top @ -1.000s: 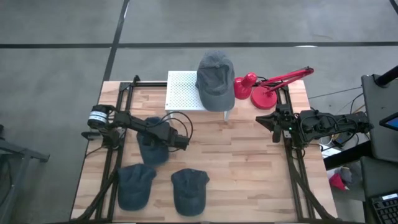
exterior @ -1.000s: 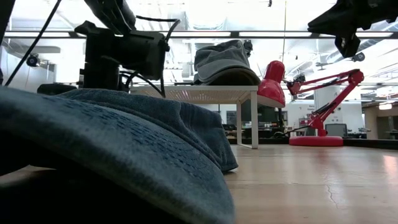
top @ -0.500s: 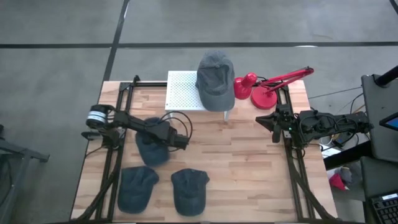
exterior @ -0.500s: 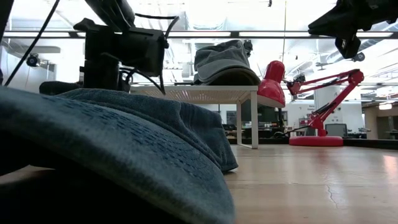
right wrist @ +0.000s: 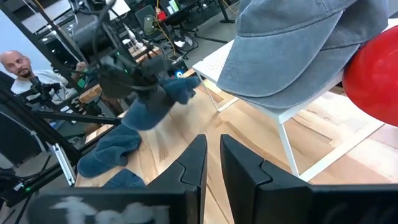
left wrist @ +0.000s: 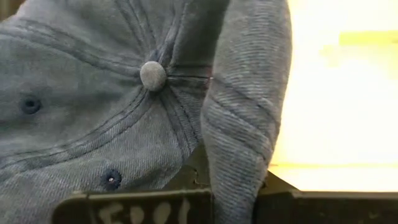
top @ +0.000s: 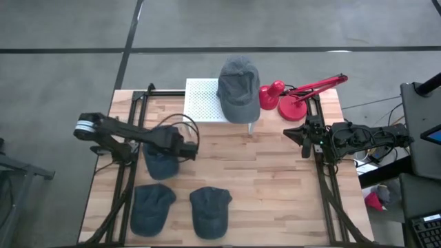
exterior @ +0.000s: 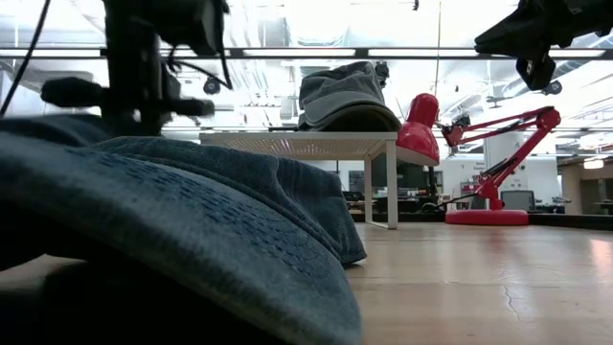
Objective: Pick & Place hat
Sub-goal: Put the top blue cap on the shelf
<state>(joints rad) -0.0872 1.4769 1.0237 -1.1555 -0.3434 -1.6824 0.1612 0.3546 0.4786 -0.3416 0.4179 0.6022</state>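
Note:
My left gripper [top: 183, 147] is shut on a dark blue cap [top: 160, 162] at the table's left middle. The cap's crown and top button [left wrist: 153, 75] fill the left wrist view. Two more blue caps [top: 150, 207] [top: 209, 211] lie flat near the front edge; one fills the foreground of the low view [exterior: 172, 230]. A grey cap [top: 238, 86] rests on a white perforated stand [top: 202, 100] at the far edge. My right gripper [top: 304, 135] is shut and empty, held above the table's right side. My left gripper pinches a raised fold of the blue cap's crown [left wrist: 241, 155] between its two fingers, beside the top button. The cloth leaves the fingers partly in view. The cap hangs slack below the gripper [right wrist: 163, 99]. Whether its lower edge touches the table I cannot tell.
A red desk lamp [top: 298, 96] stands at the far right, next to the stand. Dark metal frame rails [top: 324, 186] run along the table's left and right sides. Bare wood [top: 269, 186] lies between the caps and the right arm. A person [right wrist: 22, 68] shows beyond the table.
My left gripper has gone toward the table's left edge and upward, now shut on the blue cap. The cap has come along with it, drawn up from the table by its crown. The other caps have stayed in place.

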